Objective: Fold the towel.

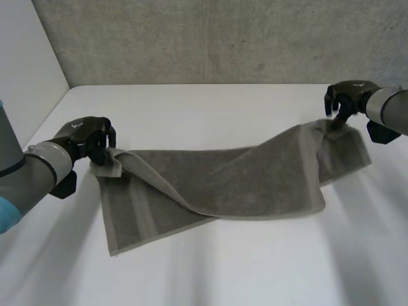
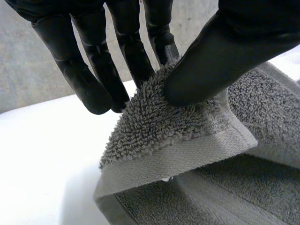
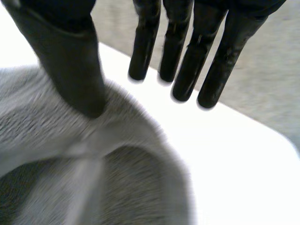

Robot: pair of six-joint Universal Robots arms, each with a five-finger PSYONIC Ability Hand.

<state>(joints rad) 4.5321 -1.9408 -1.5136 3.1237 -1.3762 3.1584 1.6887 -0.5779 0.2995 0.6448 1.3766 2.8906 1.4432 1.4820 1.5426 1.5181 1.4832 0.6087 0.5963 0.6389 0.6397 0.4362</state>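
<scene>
A grey towel lies partly folded over itself across the white table. My left hand is at the towel's left corner. In the left wrist view, thumb and fingers pinch that corner and hold it lifted off the layer beneath. My right hand hovers over the towel's far right corner. In the right wrist view its fingers are straight and stand apart from the thumb. The towel's bunched corner lies under the thumb tip, unpinched.
The table runs to a grey back wall and a white side wall on the left. Bare tabletop lies in front of the towel and behind it.
</scene>
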